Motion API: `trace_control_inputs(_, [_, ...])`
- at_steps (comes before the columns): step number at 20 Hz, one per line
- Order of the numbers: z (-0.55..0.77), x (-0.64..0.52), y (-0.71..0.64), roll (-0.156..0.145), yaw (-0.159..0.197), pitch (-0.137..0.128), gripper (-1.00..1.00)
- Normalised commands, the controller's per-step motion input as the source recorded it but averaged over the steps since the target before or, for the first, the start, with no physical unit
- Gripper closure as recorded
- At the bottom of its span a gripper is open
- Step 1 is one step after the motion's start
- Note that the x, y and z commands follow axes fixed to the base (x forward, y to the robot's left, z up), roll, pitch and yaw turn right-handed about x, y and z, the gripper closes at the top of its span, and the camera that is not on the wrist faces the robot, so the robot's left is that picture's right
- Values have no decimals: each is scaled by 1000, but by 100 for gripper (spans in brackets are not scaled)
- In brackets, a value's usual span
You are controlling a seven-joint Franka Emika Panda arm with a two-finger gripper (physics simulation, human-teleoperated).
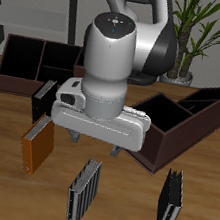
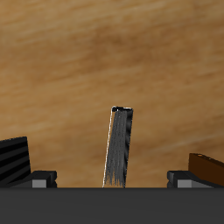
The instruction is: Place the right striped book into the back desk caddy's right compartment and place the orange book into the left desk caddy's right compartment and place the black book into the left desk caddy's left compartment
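Note:
The right striped book point(image 1: 84, 191) stands upright near the table's front edge; in the wrist view the same book point(image 2: 120, 147) shows between my two fingertips, still below them. My gripper point(image 1: 92, 145) hovers above it, open and holding nothing. Beside it, slightly farther back, stands the orange book point(image 1: 38, 143), also seen as the orange book point(image 2: 210, 166). The black book point(image 1: 43, 96) stands behind the orange one, in front of the back desk caddy point(image 1: 29, 63). The left desk caddy point(image 1: 191, 121) sits on the other side of my arm.
A second dark striped book point(image 1: 170, 203) stands near the front edge below the left desk caddy, and the same striped book point(image 2: 13, 162) appears in the wrist view. A potted plant point(image 1: 200, 36) stands behind the table.

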Motion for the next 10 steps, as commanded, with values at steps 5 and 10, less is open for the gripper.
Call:
trace_control_inputs(5, [-190, 126, -91, -55, -26, -66, -100])
trace_control_inputs(10, [-265, 49, -12, 57, -19, 32, -100])
